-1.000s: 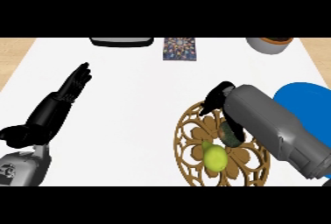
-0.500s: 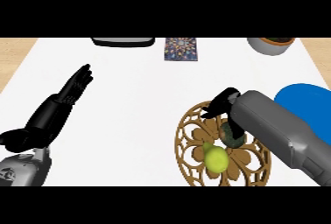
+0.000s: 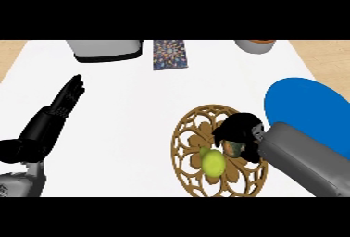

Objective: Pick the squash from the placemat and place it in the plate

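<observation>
One curled right hand (image 3: pixel 237 129) grips dark squash (image 3: pixel 236 147) over the round, lattice-cut placemat (image 3: pixel 188 139).

Two grey forearms, each ending in a black hand.

Right forearm (image 3: pixel 304 162) — thick, smooth, rounded like a tube, mid-grey with a paler sheen along the upper side, darker underneath. Black collar at the wrist. Right hand (image 3: pixel 237 128) glossy black, bulky, details lost in the dark.

Left hand (image 3: pixel 58 111) black too — long, slim, segmented fingers (image 3: pixel 71 90) with faint grey highlights along the edges, a rounded black thumb (image 3: pixel 12 150) at the base. Left forearm (image 3: pixel 19 183) light grey below a black wrist, with small dark markings on its casing, too small to read.
</observation>
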{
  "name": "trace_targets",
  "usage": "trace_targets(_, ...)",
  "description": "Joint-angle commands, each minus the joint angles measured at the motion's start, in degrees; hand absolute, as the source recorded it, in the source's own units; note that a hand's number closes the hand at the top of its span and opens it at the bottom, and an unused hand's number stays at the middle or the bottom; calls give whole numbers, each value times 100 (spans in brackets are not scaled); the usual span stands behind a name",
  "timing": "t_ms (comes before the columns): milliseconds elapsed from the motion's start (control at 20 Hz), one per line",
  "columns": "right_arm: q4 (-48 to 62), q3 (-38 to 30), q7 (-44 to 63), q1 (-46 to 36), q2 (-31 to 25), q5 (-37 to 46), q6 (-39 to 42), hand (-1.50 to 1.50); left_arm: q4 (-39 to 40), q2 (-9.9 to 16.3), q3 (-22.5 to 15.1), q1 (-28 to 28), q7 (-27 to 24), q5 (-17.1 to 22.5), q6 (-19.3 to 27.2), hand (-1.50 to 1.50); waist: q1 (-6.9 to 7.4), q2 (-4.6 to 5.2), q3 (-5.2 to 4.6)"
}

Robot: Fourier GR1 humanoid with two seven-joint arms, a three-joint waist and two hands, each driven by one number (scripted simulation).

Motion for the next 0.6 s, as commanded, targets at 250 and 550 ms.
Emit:
trace_targets(250, -1838, -358, -429, 1507, -1226, 612, -2835, 150, 4, 96, 377, 460, 2, 54, 209, 0, -770, -110, 53)
trace_targets(550, -2912, -844, -956, 2589, -2275, 613, -4319, 150, -121, 185, 562, 655, -14, 67, 277, 0, -884, -51, 34)
